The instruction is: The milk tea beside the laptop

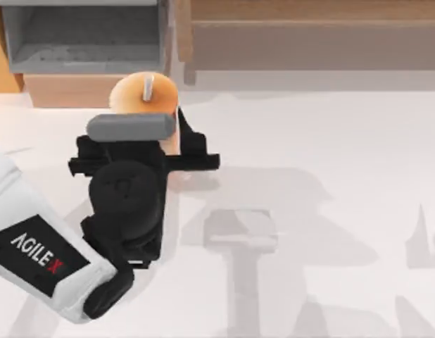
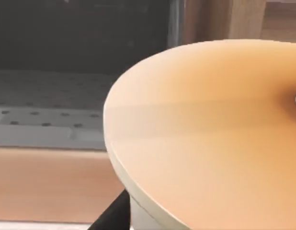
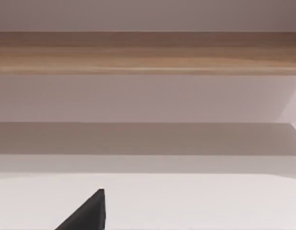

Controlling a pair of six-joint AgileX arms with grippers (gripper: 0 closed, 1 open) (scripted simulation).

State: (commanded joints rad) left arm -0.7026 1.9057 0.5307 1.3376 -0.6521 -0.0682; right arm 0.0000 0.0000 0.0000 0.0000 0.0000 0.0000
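Observation:
The milk tea (image 1: pixel 143 95) stands at the back left of the table, with a round orange lid and a short white straw. My left gripper (image 1: pixel 154 137) reaches in from the near left and is shut on the cup's pale body, one black finger (image 1: pixel 189 141) pressed against its right side. In the left wrist view the orange lid (image 2: pixel 210 129) looms very close, and a dark finger (image 2: pixel 114 215) shows beneath its rim. The grey laptop (image 1: pixel 84 35) sits just behind the cup on a wooden block. A dark part of my right gripper (image 3: pixel 88 213) shows above the white table.
A wooden block (image 1: pixel 70 88) carries the laptop at the back left. A long wooden ledge (image 1: pixel 309 32) runs along the back right. The white table (image 1: pixel 330 176) stretches open to the right and front, crossed by grey shadows.

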